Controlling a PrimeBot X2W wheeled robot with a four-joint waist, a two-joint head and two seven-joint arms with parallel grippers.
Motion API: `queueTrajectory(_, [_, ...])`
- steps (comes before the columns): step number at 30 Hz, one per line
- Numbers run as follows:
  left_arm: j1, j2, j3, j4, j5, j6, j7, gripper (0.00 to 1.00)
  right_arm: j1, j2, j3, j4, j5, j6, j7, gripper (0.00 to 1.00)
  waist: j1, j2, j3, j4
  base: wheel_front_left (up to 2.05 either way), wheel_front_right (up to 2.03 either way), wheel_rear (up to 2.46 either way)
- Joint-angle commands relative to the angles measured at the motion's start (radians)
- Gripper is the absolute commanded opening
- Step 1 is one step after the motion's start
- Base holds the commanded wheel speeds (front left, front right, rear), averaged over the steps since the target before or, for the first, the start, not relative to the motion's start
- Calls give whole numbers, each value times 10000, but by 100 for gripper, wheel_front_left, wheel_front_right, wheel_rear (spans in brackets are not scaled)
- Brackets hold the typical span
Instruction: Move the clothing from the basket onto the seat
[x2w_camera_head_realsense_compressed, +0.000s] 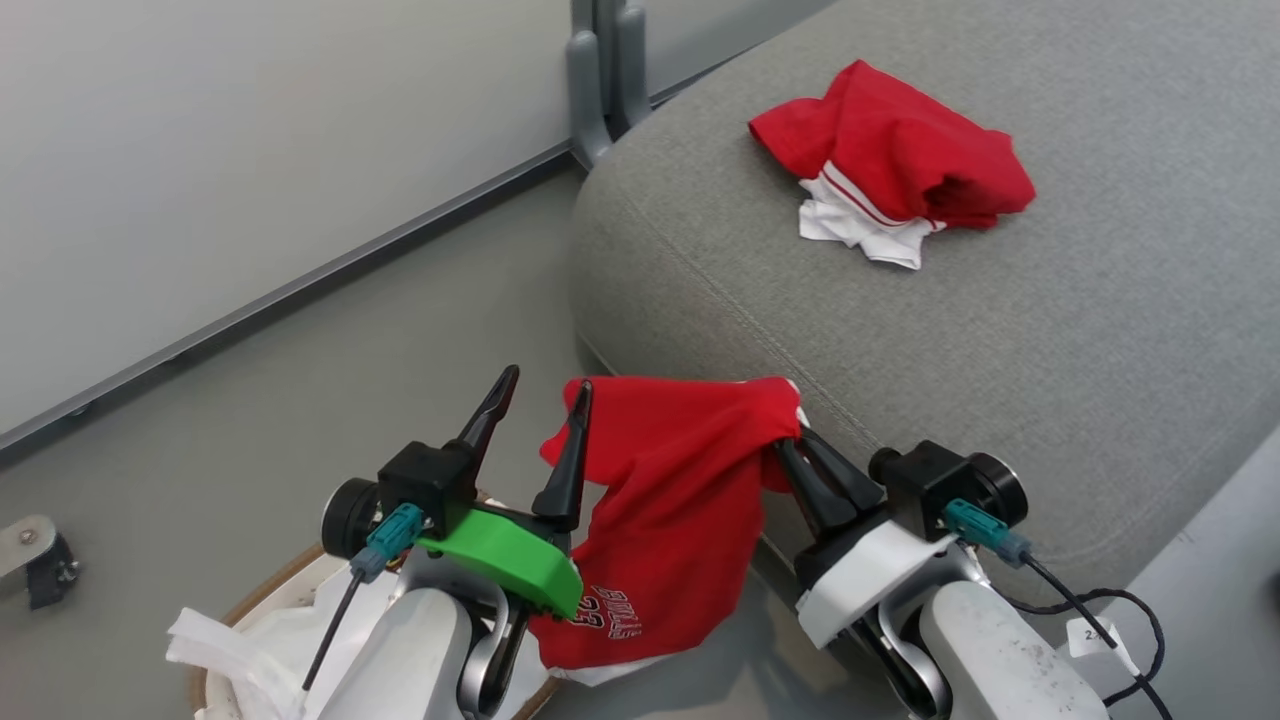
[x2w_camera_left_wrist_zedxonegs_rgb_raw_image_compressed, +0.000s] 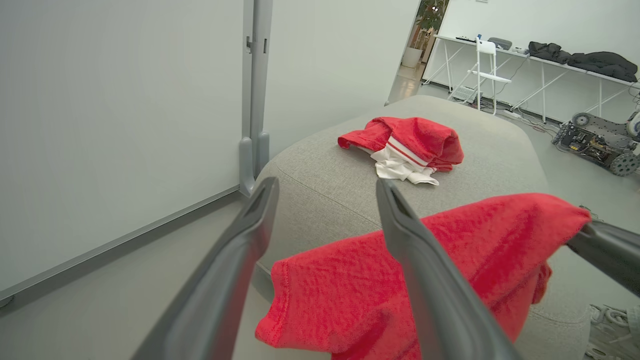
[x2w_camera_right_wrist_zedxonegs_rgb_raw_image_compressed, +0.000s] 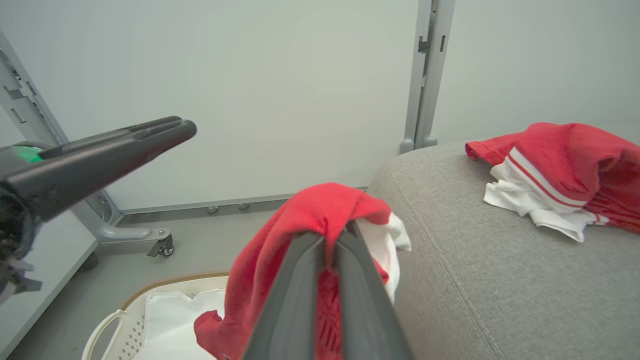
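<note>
One piece of the clothing (x2w_camera_head_realsense_compressed: 680, 500), bright red with white lettering, hangs by the seat's front edge. My right gripper (x2w_camera_head_realsense_compressed: 793, 440) is shut on its top right corner, seen close in the right wrist view (x2w_camera_right_wrist_zedxonegs_rgb_raw_image_compressed: 332, 235). My left gripper (x2w_camera_head_realsense_compressed: 547, 385) stands open at the cloth's left corner. The cloth (x2w_camera_left_wrist_zedxonegs_rgb_raw_image_compressed: 350, 295) hangs just behind one finger (x2w_camera_left_wrist_zedxonegs_rgb_raw_image_compressed: 425, 280), and whether they touch I cannot tell. A second red and white garment (x2w_camera_head_realsense_compressed: 890, 165) lies crumpled on the grey seat (x2w_camera_head_realsense_compressed: 1000, 350). The basket (x2w_camera_head_realsense_compressed: 262, 595) with its white liner sits below my left arm.
A pale wall panel with a grey upright post (x2w_camera_head_realsense_compressed: 605, 80) stands left of the seat, and a castor foot (x2w_camera_head_realsense_compressed: 40, 560) rests on the floor at far left. Tables, a white chair (x2w_camera_left_wrist_zedxonegs_rgb_raw_image_compressed: 485, 65) and a wheeled machine (x2w_camera_left_wrist_zedxonegs_rgb_raw_image_compressed: 595, 142) stand far beyond the seat.
</note>
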Motion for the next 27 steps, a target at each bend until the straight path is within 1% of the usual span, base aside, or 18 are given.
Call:
queueTrajectory(1, [-220,52,-145,61,-75,-43,-10,100,200,11,-197,-143,-126,-14,-6,0,0,0,301,-810,0,0,0])
queueTrajectory(7, [-516,58,-591,276,-247,-46,-10,100,401,6,-959,-621,-480,-14,-6,0,0,0,525,-884,0,0,0])
queueTrajectory(13, [-664,58,-787,395,-167,-46,-10,100,-425,-86,-1756,-1298,-1242,-14,-6,0,0,0,935,-927,0,0,0])
queueTrajectory(15, [-706,111,-800,428,-148,-47,-10,100,-884,-330,-2101,-1597,-1394,-14,-6,0,0,0,1076,-934,0,0,0])
queueTrajectory(17, [-732,174,-813,454,-129,-47,-10,100,-1521,-760,-2173,-1876,-1599,-14,-4,0,0,0,1212,-941,0,0,0])
queueTrajectory(20, [-760,315,-847,438,-101,-47,-10,100,-2719,-1609,-2299,-2047,-1871,-14,-4,0,0,0,1449,-949,1,1,1])
queueTrajectory(24, [-772,498,-830,280,-27,-48,-12,100,-4224,-2469,-2400,-1840,-2056,-14,-3,0,0,0,1779,-954,0,0,0])
queueTrajectory(27, [-823,626,-786,137,28,-48,-10,100,-5293,-2895,-2568,-1450,-2096,-14,-4,0,0,0,2062,-954,0,0,0])
